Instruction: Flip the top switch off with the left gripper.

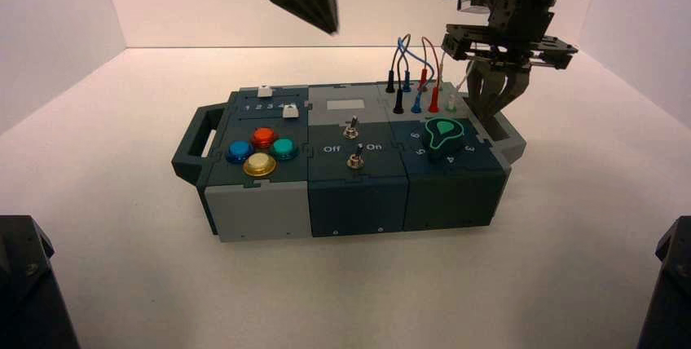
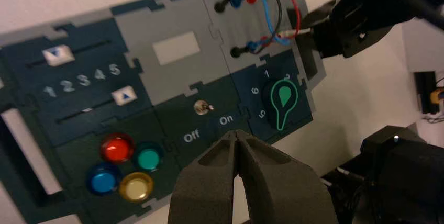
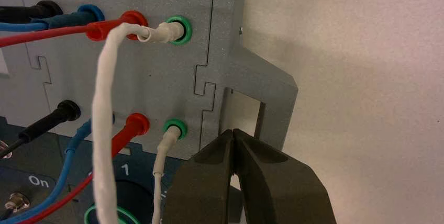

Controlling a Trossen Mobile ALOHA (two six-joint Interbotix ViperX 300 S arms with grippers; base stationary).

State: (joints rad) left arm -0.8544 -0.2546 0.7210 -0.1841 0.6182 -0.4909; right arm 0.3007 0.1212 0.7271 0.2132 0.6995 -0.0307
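Left hand [image 2: 235,133] hung clenched over the box [image 1: 358,202], right hand [image 3: 234,131] waited by its right handle [image 3: 272,114], and a low approach to the top switch [image 2: 202,107], near the pale label [image 2: 176,48], risked clipping the front toggle [image 1: 356,158]!

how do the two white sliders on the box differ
The far slider sits level with the 2; the near slider sits level with the 5. The far slider lies beyond the number row, the near slider on this side of it. Both have white caps marked with a blue triangle.
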